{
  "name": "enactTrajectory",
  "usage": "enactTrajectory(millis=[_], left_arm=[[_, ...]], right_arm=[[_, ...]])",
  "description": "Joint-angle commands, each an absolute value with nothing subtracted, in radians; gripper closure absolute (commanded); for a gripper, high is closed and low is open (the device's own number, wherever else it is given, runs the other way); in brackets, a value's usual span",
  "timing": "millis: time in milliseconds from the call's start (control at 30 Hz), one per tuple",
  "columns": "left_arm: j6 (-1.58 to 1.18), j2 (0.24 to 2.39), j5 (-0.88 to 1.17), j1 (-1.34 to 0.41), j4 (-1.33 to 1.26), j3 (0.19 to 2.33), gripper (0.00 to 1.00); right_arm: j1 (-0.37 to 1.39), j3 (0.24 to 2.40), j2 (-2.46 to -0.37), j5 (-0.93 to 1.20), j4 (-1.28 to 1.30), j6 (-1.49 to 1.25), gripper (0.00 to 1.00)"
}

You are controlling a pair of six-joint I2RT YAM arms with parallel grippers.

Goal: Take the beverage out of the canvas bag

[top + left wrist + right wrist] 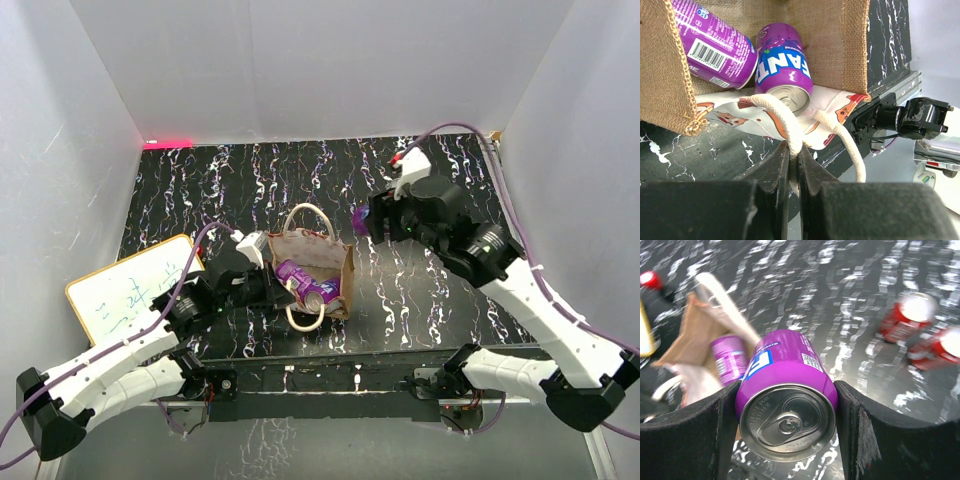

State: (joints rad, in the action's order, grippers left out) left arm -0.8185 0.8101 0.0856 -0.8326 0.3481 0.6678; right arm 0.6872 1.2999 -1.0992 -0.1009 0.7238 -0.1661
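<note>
- Near the front edge of the bench [420, 290], the left gripper [794, 156] is pinched almost fully together on the canvas bag's near rope handle [782, 120]. The cream cord passes between its two dark fingers.
- To the left, well apart from the bag, a whiteboard with an orange rim [130, 290] lies on the black, white-veined surface with faint writing on it.
- The canvas bag [345, 268] sits around the middle of the bench, its mouth open to the overhead camera. One rope loop hangs toward the near edge and the other arches over the far side.
- Two purple Fanta cans are inside the bag. One [785, 70] lies with its silver top facing the left wrist camera, and the other [715, 45] lies across behind it with its barcode showing. The cans touch each other and rest on a pale printed lining.
- Just off the bag's far right corner, the right gripper [787, 412] clamps a third purple can [785, 385] between its padded fingers. The can's sealed pull-tab end faces the wrist camera, and the whole can is clear of the bag.
- Beyond that can, the right wrist view shows at least two red cans [907, 317] on the bench, blurred and close together.
- A small red light [165, 143] glows at the far left corner, where the bench meets the white wall.
</note>
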Motion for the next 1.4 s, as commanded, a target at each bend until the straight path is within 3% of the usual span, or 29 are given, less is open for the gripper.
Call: enactTrajectory(millis=[0, 133, 233, 433, 567, 700, 1100, 1133, 1367], left_arm=[[-0.783, 0.825, 0.052, -0.830, 0.392, 0.706, 1.00], [-0.762, 0.835, 0.039, -0.830, 0.417, 0.731, 0.94], [-0.742, 0.844, 0.029, -0.829, 0.423, 0.740, 0.88], [-0.724, 0.864, 0.047, -0.830, 0.436, 0.752, 0.88], [-0.725, 0.849, 0.064, -0.829, 0.432, 0.739, 0.87], [-0.712, 0.849, 0.067, -0.829, 0.436, 0.755, 0.88], [-0.750, 0.847, 0.105, -0.830, 0.343, 0.717, 0.89], [-0.745, 0.855, 0.106, -0.829, 0.350, 0.724, 0.89], [-0.738, 0.874, 0.108, -0.829, 0.365, 0.739, 0.90]], right_arm=[[0.687, 1.292, -1.046, -0.561, 0.722, -0.238, 0.92], [0.650, 1.185, -1.087, -0.723, 0.793, -0.365, 0.92], [0.546, 1.110, -1.138, -0.657, 0.779, -0.425, 0.92], [0.265, 1.047, -1.233, -0.552, 0.645, -0.409, 0.92], [0.047, 1.105, -1.357, -0.426, 0.618, -0.421, 0.92], [-0.038, 1.194, -1.488, -0.383, 0.576, -0.414, 0.92], [-0.098, 1.441, -1.808, -0.251, 0.507, -0.246, 0.92], [-0.104, 1.455, -1.824, -0.245, 0.520, -0.244, 0.90], [-0.126, 1.461, -1.864, -0.194, 0.555, -0.253, 0.50]])
